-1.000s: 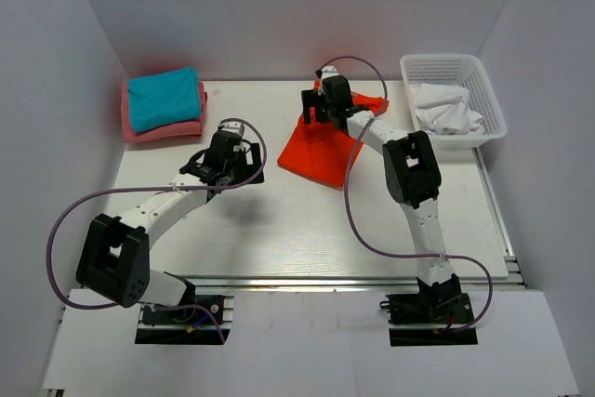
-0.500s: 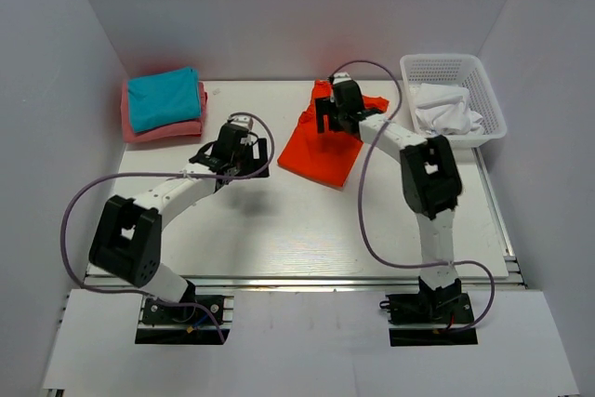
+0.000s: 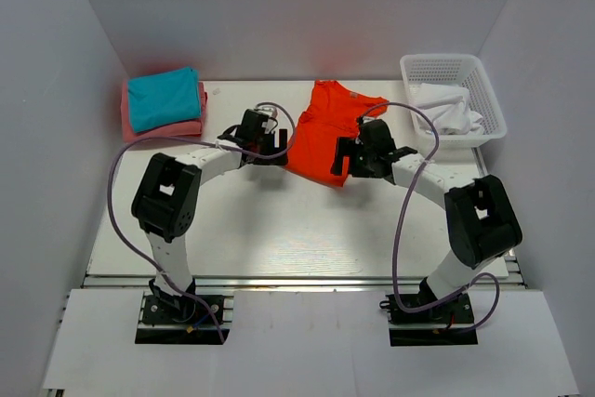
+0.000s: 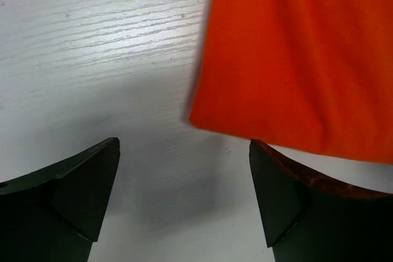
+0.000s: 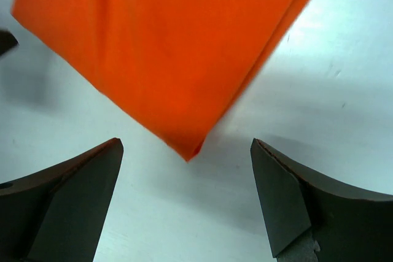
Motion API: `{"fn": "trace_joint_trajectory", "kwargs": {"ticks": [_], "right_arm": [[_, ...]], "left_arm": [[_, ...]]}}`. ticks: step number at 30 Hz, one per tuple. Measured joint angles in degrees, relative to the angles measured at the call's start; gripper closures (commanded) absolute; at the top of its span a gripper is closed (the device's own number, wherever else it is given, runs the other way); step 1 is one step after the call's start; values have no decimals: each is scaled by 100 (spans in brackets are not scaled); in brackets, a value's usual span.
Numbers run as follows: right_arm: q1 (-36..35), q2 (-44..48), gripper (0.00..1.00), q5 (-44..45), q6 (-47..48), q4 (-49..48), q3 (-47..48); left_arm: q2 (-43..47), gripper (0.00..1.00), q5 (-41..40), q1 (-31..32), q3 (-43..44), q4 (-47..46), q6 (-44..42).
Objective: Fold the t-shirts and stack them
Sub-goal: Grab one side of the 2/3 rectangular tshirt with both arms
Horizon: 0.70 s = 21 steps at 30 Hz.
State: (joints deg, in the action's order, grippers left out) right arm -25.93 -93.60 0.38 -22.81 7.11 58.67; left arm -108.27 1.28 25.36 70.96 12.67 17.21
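Note:
The orange-red t-shirt (image 3: 325, 132) lies spread out at the table's back middle, collar at the far end. My left gripper (image 3: 279, 144) is open and empty just left of its near left corner; in the left wrist view that corner (image 4: 295, 59) lies beyond my gripper (image 4: 184, 170). My right gripper (image 3: 342, 153) is open and empty at the near right corner; in the right wrist view the corner tip (image 5: 172, 59) points at the gap between the fingers of my gripper (image 5: 187, 179). A folded teal t-shirt (image 3: 164, 97) lies on a folded pink one (image 3: 160, 127) at the back left. White t-shirts (image 3: 444, 111) lie in the basket.
A white mesh basket (image 3: 483, 90) stands at the back right against the right wall. The white table (image 3: 279, 230) runs between grey walls on the left, right and back. Purple cables loop from both arms.
The right gripper moved from the orange-red shirt's far end to the near right corner. The left gripper moved right to the near left corner. The shirt lies as before.

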Motion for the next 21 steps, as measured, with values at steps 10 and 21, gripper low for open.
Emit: {"fn": "trace_joint_trajectory", "kwargs": {"ticks": [10,21], "right_arm": [[2,-251,18,-525,-555,-37,-380],[11,-527,60,-629,-1075,-872,-739]], "left_arm": [[-492,28,457,-2,142,-254,-28],[-756,79,903,42,166,-656,50]]}}
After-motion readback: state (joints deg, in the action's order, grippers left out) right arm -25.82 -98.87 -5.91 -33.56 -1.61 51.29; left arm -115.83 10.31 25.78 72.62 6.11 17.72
